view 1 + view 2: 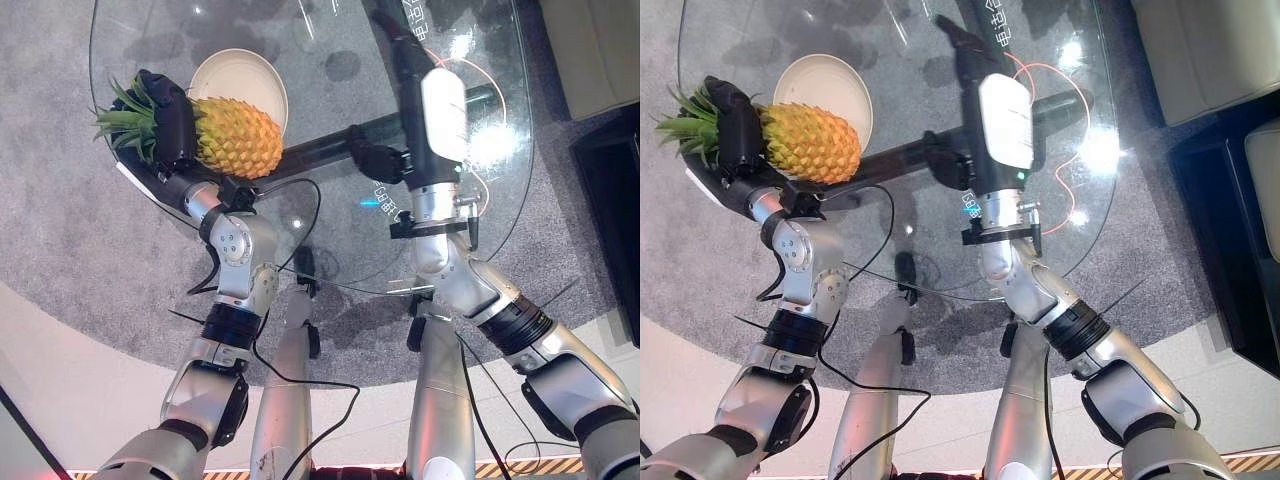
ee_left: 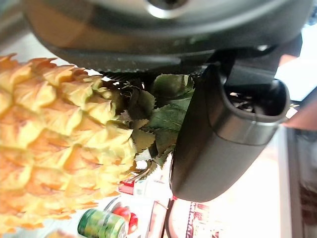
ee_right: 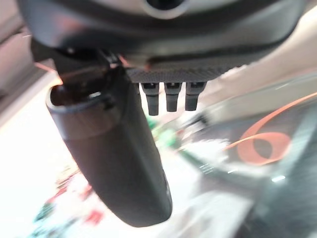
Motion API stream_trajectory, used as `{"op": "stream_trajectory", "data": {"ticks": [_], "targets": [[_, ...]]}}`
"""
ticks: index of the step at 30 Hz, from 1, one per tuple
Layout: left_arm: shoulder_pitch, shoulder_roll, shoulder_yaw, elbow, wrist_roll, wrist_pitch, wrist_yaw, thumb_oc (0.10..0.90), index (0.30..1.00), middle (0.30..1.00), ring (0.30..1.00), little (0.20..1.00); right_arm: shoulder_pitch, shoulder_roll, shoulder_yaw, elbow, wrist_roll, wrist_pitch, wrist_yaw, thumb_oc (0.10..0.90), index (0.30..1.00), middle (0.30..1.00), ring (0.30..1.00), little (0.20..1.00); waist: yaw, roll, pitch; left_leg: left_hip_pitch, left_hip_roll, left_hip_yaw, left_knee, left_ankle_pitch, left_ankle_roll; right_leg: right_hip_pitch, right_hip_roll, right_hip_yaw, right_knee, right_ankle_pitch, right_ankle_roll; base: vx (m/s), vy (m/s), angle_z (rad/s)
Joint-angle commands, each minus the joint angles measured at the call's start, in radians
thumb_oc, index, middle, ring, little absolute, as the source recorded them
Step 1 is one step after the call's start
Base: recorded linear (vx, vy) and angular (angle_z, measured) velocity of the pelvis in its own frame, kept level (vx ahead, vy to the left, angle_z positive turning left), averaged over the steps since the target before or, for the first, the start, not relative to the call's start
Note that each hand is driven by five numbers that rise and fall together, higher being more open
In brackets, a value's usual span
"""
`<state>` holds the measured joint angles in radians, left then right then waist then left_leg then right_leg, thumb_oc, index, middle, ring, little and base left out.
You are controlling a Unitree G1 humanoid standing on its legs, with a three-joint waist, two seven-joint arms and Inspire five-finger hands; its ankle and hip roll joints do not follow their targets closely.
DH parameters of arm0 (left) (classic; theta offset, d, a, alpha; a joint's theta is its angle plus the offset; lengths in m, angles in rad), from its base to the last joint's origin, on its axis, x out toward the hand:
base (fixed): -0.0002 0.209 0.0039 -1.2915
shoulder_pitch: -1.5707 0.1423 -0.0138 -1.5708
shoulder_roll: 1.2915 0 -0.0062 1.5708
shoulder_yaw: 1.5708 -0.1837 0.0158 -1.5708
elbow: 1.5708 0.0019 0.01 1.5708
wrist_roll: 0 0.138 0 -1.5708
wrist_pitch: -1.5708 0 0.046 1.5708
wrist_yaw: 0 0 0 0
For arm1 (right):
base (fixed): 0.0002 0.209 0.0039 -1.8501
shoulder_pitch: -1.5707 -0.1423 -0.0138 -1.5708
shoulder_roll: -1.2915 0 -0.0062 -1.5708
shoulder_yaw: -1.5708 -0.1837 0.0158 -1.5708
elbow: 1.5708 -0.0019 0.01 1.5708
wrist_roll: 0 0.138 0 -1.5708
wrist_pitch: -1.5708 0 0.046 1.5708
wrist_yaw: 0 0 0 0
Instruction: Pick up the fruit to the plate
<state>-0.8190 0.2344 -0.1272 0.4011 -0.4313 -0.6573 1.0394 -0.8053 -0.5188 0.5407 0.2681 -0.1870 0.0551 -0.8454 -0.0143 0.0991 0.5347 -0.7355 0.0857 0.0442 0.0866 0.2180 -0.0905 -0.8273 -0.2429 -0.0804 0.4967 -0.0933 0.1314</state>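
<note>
A yellow pineapple (image 1: 236,137) with a green leafy crown (image 1: 125,122) lies on its side over the glass table, its body at the near edge of a cream plate (image 1: 235,74). My left hand (image 1: 168,118) is curled round the fruit where the body meets the crown; the left wrist view has the thumb (image 2: 220,134) against the leaves beside the scaly pineapple (image 2: 54,144). My right hand (image 1: 400,55) reaches over the middle of the table, apart from the fruit, fingers (image 3: 171,94) straight and holding nothing.
The round glass table (image 1: 500,190) stands on grey carpet, its dark base bar (image 1: 330,140) showing through the glass. An orange-red cable (image 1: 1060,190) lies under the glass at the right. Dark furniture (image 1: 610,170) stands at the far right.
</note>
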Motion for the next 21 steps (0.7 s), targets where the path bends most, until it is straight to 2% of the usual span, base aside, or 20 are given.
{"op": "stream_trajectory", "data": {"ticks": [1, 10, 13, 18, 21], "targets": [[-0.188, 0.134, 0.048, -0.007, 0.164, -0.113, 0.033, 0.1, 0.3, 0.3, 0.3, 0.2, -0.058, -0.018, -0.053, -0.043, 0.025, -0.069, -0.125, 0.8, 0.9, 0.9, 0.9, 0.9, -0.014, -0.028, -0.015, 0.036, -0.037, 0.054, 0.036, -0.11, -0.004, 0.081, 0.053, -0.06, -0.229, 0.111, -0.013, 0.0, 0.021, -0.04], [-0.278, 0.268, 0.023, 0.173, 0.196, -0.094, 0.112, 0.1, 0.3, 0.3, 0.3, 0.2, -0.017, -0.065, -0.119, 0.139, 0.165, -0.103, -0.194, 0.8, 0.9, 0.9, 0.9, 0.9, -0.045, -0.033, -0.015, 0.036, -0.026, 0.07, 0.051, -0.128, -0.01, 0.066, 0.06, -0.043, -0.21, 0.095, -0.016, -0.01, 0.044, -0.04], [-0.334, 0.323, 0.004, 0.263, 0.163, -0.1, 0.136, 0.1, 0.3, 0.3, 0.3, 0.2, 0.003, -0.08, -0.131, 0.257, 0.264, -0.136, -0.21, 0.8, 0.9, 0.9, 0.9, 0.9, -0.058, -0.039, -0.015, 0.029, -0.016, 0.077, 0.056, -0.132, -0.013, 0.058, 0.065, -0.036, -0.208, 0.091, -0.018, -0.01, 0.03, -0.01], [-0.416, 0.381, -0.041, 0.366, 0.135, -0.095, 0.169, 0.1, 0.3, 0.3, 0.3, 0.2, 0.043, -0.087, -0.131, 0.409, 0.358, -0.179, -0.204, 0.8, 0.9, 0.9, 0.9, 0.9, -0.075, -0.048, -0.015, 0.014, -0.008, 0.082, 0.07, -0.138, -0.016, 0.043, 0.076, -0.027, -0.198, 0.085, -0.024, 0.0, 0.022, -0.05], [-0.47, 0.406, -0.067, 0.421, 0.111, -0.088, 0.179, 0.1, 0.3, 0.3, 0.3, 0.2, 0.069, -0.071, -0.147, 0.532, 0.425, -0.239, -0.165, 0.8, 0.9, 0.9, 0.9, 0.9, -0.082, -0.055, -0.015, 0.008, -0.003, 0.084, 0.076, -0.142, -0.017, 0.04, 0.085, -0.023, -0.196, 0.082, -0.029, 0.0, 0.007, -0.08]]}}
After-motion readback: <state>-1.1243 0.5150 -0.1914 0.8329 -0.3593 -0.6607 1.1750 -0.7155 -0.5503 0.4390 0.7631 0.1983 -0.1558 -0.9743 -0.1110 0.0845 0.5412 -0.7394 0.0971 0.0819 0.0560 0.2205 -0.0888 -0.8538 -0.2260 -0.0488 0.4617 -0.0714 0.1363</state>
